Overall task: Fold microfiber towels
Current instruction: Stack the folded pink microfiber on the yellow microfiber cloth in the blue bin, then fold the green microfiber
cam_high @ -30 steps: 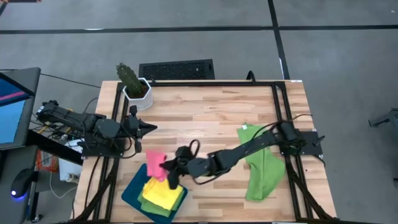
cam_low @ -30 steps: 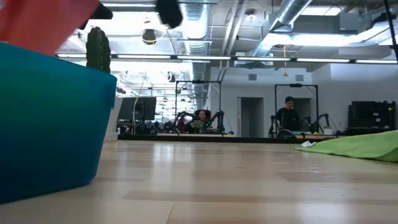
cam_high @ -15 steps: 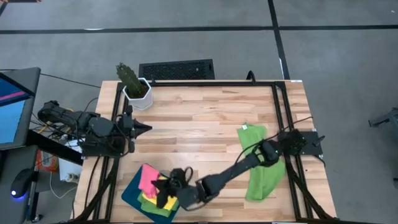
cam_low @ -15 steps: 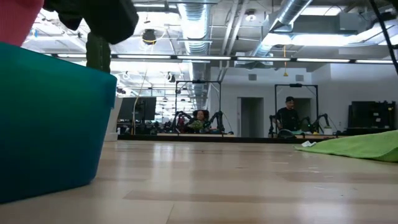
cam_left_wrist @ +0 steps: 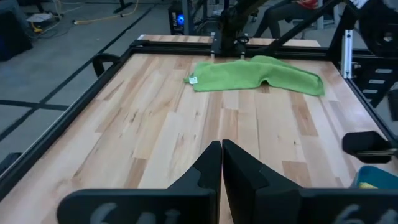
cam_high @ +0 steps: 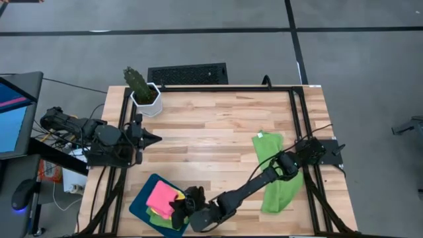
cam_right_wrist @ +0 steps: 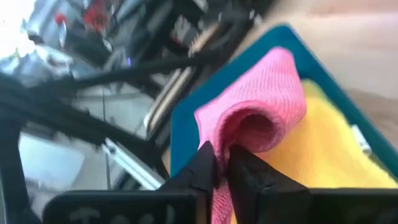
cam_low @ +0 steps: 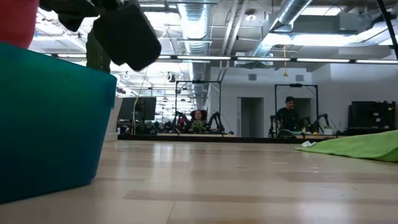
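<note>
Pinching the pink towel (cam_high: 160, 196) over the teal tray (cam_high: 141, 201), right gripper (cam_high: 183, 205) nears cactus-free space.

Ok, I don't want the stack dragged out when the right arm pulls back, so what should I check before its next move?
1. Pink towel lies over the yellow towel inside the teal tray: ok.
2. Right end effector has let go of the pink towel: not ok, cloth is pinched between its fingers.
3. Left end effector shut, at the table's left edge, away from the tray: ok.
4. Right arm clear of the green towel beneath it: cannot tell.
</note>
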### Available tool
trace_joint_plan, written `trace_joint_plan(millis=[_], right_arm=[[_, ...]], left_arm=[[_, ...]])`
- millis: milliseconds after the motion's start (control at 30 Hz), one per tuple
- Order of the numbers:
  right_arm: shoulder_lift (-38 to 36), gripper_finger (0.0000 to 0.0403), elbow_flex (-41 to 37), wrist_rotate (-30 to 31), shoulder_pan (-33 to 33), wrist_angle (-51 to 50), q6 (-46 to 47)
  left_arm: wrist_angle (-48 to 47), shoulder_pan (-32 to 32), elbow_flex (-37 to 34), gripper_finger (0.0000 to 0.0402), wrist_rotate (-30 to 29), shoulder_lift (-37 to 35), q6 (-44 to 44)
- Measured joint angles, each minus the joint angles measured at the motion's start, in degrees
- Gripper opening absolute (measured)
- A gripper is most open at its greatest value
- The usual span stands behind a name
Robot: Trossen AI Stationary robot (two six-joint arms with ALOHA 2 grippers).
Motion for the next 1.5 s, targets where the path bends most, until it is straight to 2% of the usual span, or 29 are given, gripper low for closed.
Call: trace_joint_plan(millis=[167,367,667,767,833,967,1133,1200,1300,1500], right_arm=[[-0.7,0.0105,0.0,-7.1,-1.0,-5.2,1.4],[-3.8,0.0163,0.0,-12.1,-1.8,-15.4,2.8],[-9.4,0.0181,0.0,-12.4,-1.6,-29.7,2.9],[-10.5,0.0179,0.0,-14.7,-1.5,-34.2,4.1],[-11.6,0.0176,-0.1,-14.9,-1.3,-39.1,4.7],[-15.4,0.0169,0.0,-14.2,-0.1,-55.7,8.9],[-18.1,0.0163,0.0,-16.9,2.1,-80.3,16.8],[-18.6,0.0163,0.0,-19.5,3.7,-87.2,19.4],[-18.6,0.0163,-0.8,-22.8,6.4,-86.4,18.4],[-17.7,0.0163,-0.8,-25.5,13.2,-86.8,19.9]], left_arm=[[0.0,0.0,0.0,0.0006,1.6,0.0,0.0],[-0.3,0.0,0.0,0.0006,1.6,0.0,0.0],[-1.2,0.0,0.0,0.0006,1.7,0.0,0.4],[-1.3,0.0,0.0,0.0006,1.7,0.0,0.1],[-1.2,0.0,0.0,0.0007,1.6,0.2,-0.3],[2.0,0.1,0.0,0.002,1.1,3.0,-1.5],[11.0,0.1,0.0,0.0059,3.1,11.9,2.5],[15.8,0.3,-0.1,0.0079,4.5,16.0,4.9],[23.4,2.4,0.0,0.011,9.9,22.6,8.4],[38.6,10.6,0.0,0.0146,30.9,36.9,11.1]])
